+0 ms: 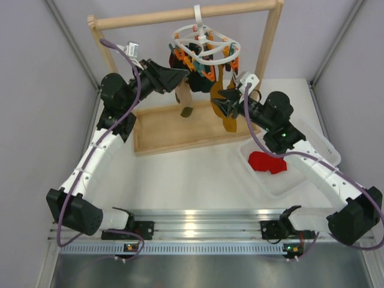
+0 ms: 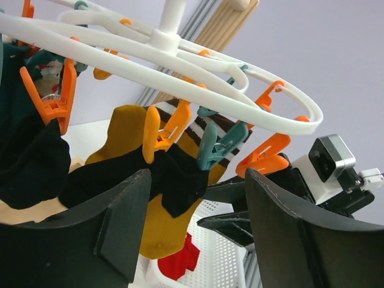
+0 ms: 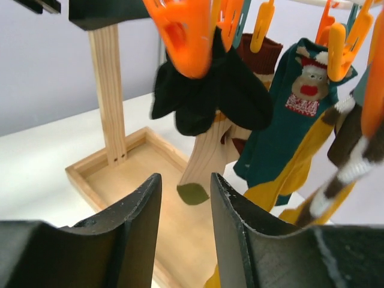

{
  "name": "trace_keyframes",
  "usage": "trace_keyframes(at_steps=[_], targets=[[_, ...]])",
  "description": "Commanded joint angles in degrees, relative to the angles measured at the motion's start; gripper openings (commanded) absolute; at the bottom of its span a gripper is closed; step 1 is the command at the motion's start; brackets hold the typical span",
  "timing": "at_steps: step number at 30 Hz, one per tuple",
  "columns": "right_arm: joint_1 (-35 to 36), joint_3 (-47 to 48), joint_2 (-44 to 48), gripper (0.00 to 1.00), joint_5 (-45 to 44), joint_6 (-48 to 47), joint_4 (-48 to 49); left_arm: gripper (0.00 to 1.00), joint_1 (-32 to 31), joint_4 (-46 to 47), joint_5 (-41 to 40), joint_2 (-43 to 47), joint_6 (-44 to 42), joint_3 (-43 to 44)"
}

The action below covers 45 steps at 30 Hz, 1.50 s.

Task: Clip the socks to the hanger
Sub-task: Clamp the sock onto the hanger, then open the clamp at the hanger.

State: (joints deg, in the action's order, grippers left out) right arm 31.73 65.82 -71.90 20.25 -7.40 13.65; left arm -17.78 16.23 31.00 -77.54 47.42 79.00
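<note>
Top external view: one red sock (image 1: 268,162) is seen in the white plastic bin (image 1: 327,149). The left gripper (image 2: 198,180) and the right gripper (image 3: 186,183) are spread, and nothing is grasped.

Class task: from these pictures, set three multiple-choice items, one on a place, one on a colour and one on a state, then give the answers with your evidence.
1. Where does the red sock lie? A on the floor; B draped over an arm; C in the white basket.
2. What colour is the clip holding the black sock? A pink; B orange; C black.
3. How is the left gripper? A open, empty; B shut on a sock; C shut on a clip.
Answers: C, it lies inside the basket's walls; B, the clip gripping that sock is orange; A, its fingers stand wide apart, gripping nothing.
</note>
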Motion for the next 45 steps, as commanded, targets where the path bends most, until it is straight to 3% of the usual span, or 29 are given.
trace_keyframes(at_steps=[1,9,14,20,26,32,45], targets=[[-0.96,-0.78,5.71,0.37,1.80,1.94,-0.64,0.68,0.11,0.29,0.11,3.36,-6.09,-0.95],[1.32,3.08,5.98,0.37,7.17,14.15,1.55,0.66,-0.06,0.65,2.13,3.10,-8.66,1.15],[7.98,6.86,3.53,0.36,4.45,12.60,1.12,0.66,-0.06,0.65,1.34,2.92,-9.01,2.30],[14.50,11.52,-0.51,0.41,-8.45,4.97,2.08,0.66,-0.06,0.56,0.29,3.71,-8.92,1.95],[14.59,13.28,-3.33,0.44,-22.68,-2.69,4.54,0.65,-0.06,-0.14,0.28,3.62,-9.71,1.51],[13.80,12.75,-3.07,0.44,-29.03,-3.86,5.86,0.61,-0.06,-0.41,-2.00,2.04,-9.19,0.01],[7.66,17.23,-7.64,0.58,-20.61,0.98,7.70,0.60,-1.55,-0.85,-3.93,-5.52,-7.08,3.44]])
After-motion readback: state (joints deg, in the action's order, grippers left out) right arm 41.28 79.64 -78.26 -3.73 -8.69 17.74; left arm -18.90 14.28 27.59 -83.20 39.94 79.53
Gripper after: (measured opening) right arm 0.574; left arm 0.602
